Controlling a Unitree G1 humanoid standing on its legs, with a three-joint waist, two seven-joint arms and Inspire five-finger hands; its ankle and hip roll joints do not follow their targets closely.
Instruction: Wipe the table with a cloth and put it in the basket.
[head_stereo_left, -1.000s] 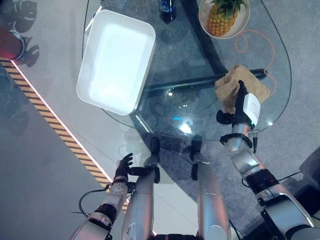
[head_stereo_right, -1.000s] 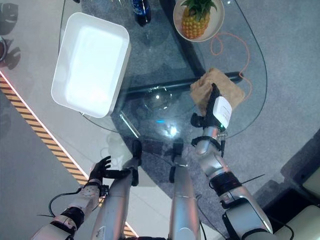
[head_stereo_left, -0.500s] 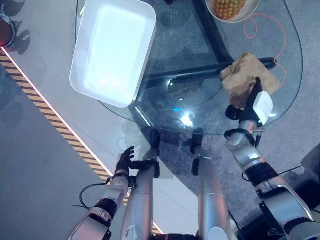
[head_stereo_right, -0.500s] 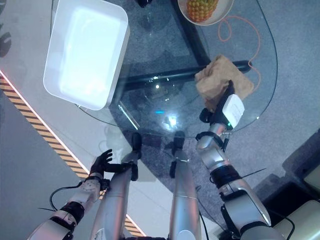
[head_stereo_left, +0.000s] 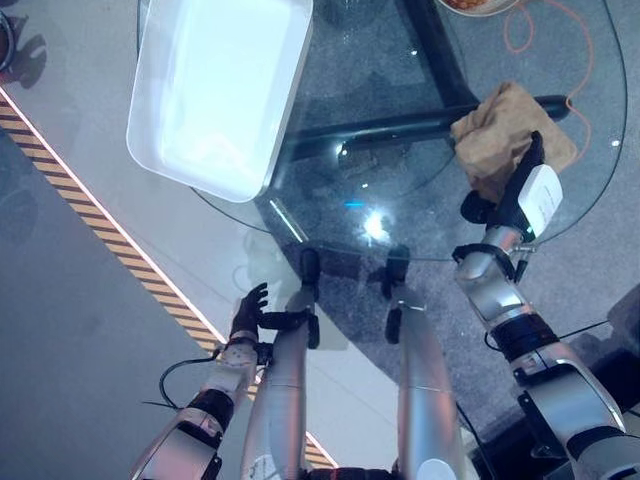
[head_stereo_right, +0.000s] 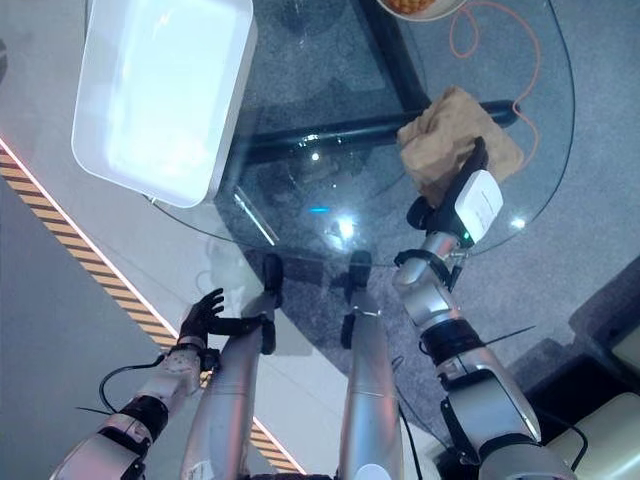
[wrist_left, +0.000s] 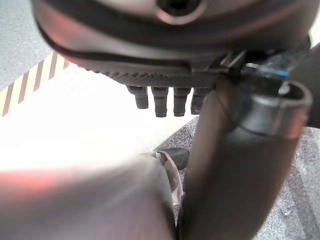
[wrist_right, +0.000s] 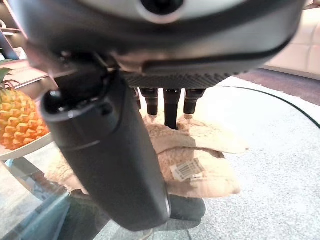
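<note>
A crumpled brown cloth (head_stereo_left: 500, 130) lies on the right part of the round glass table (head_stereo_left: 400, 190). My right hand (head_stereo_left: 527, 190) reaches over the table's near edge, its straight fingers (wrist_right: 171, 107) hovering over the cloth's near side; the hand is open. The white rectangular basket (head_stereo_left: 215, 90) stands on the table's left part, overhanging its edge, with nothing in it. Well below the table, my left hand (head_stereo_left: 248, 312) hangs beside the leg with relaxed fingers (wrist_left: 160, 102), holding nothing.
A plate with a pineapple (wrist_right: 20, 120) stands at the table's far side, beyond the cloth. An orange cord (head_stereo_left: 590, 60) loops on the glass. A yellow-and-black striped strip (head_stereo_left: 100, 230) crosses the floor at the left.
The camera has shifted, so the table sits higher in the picture. My right hand stays with its fingers over the cloth; the left hand stays low.
</note>
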